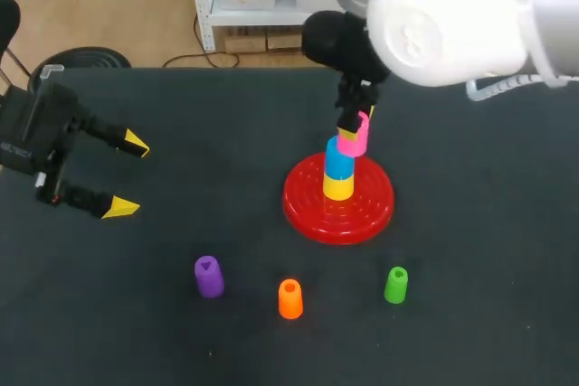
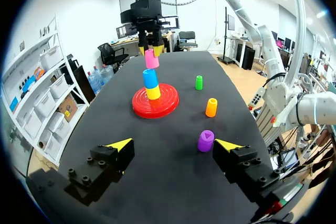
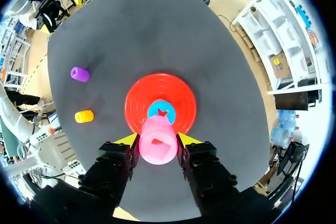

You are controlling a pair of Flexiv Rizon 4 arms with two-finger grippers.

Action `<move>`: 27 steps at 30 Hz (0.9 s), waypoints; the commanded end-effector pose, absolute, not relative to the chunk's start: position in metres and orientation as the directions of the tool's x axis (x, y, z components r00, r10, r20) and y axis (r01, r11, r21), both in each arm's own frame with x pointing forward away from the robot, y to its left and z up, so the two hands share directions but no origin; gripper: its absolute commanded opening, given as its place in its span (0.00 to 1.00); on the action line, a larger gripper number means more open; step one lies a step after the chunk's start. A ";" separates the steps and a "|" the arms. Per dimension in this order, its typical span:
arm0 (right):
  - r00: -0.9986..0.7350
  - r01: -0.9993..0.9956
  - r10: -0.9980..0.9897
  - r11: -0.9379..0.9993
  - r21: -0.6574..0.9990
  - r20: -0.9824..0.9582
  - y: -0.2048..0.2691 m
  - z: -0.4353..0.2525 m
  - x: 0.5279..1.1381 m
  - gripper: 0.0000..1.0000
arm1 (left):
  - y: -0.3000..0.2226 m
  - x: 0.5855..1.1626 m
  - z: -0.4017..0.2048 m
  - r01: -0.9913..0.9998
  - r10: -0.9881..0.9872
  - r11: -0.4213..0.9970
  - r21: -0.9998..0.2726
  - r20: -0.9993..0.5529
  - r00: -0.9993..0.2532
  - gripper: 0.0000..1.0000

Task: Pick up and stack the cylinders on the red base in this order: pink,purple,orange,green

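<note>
R gripper [image 3: 156, 139] clamped on pink cylinder [image 3: 157, 149], just above blue/yellow stack [image 1: 339, 174] on red base [image 3: 185, 109]; prob. light, rigid, smooth plastic, hollow; grip sidewalls mid-height; L gripper [image 2: 173, 144] spread wide, empty.

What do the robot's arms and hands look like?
The left hand and right hand are black and blocky, each with two fingers ending in pointed bright yellow tips. The right arm is fat and round, white and silver, with a ridged white cable by it.
</note>
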State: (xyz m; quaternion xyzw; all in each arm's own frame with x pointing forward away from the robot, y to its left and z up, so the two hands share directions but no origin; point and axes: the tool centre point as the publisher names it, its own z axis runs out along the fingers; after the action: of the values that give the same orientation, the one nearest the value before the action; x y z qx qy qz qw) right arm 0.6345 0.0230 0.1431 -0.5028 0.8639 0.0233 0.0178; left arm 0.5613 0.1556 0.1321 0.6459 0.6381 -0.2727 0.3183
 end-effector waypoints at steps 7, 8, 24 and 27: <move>-0.478 -0.878 -0.877 0.477 0.019 -0.042 0.028 0.141 0.641 0.00 | 0.156 0.561 0.131 0.998 0.649 0.018 0.066 -0.760 0.039 1.00; -0.478 -0.878 -0.877 0.478 0.019 -0.042 0.028 0.141 0.642 0.00 | 0.156 0.561 0.131 0.998 0.649 0.018 0.066 -0.760 0.039 1.00; -0.466 -0.885 -0.884 0.465 0.038 -0.041 0.034 0.134 0.641 0.00 | 0.156 0.561 0.131 0.998 0.649 0.018 0.066 -0.760 0.039 1.00; -0.467 -0.884 -0.883 0.466 0.032 -0.042 0.034 0.135 0.643 0.00 | 0.156 0.561 0.131 0.998 0.649 0.018 0.066 -0.760 0.039 1.00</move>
State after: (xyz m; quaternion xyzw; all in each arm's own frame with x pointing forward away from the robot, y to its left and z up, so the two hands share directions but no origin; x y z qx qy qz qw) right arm 0.6416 0.0338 0.1355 -0.5166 0.8558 0.0254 0.0093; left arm 0.5613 0.1556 0.1321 0.6459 0.6381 -0.2727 0.3183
